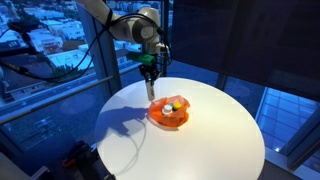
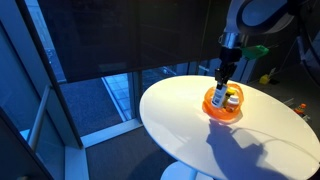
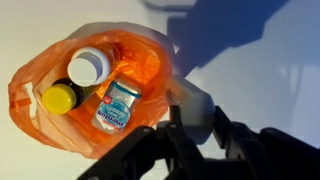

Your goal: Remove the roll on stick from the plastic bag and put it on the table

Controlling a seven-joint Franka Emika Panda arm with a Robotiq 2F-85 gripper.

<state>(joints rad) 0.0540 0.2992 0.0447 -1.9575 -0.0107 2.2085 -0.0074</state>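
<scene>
An orange plastic bag (image 3: pixel 145 62) lies open on the round white table (image 1: pixel 205 150) and shows in both exterior views (image 1: pixel 168 115) (image 2: pixel 224 106). Inside it I see a white-capped bottle (image 3: pixel 88 67), a yellow-capped bottle (image 3: pixel 58 97) and a blue-labelled item (image 3: pixel 117 105). My gripper (image 3: pixel 190 125) is shut on a whitish rounded roll on stick (image 3: pixel 190 100), just at the bag's edge. In both exterior views the gripper (image 1: pixel 150 78) (image 2: pixel 221 72) hangs beside the bag with the stick (image 1: pixel 151 91) (image 2: pixel 219 86) pointing down, well above the table.
The table's edge (image 2: pixel 160 140) curves round the bag with bare white top on all sides. Glass walls and a window frame (image 1: pixel 60 70) stand behind the table. A yellow object (image 2: pixel 267 77) lies on the floor beyond it.
</scene>
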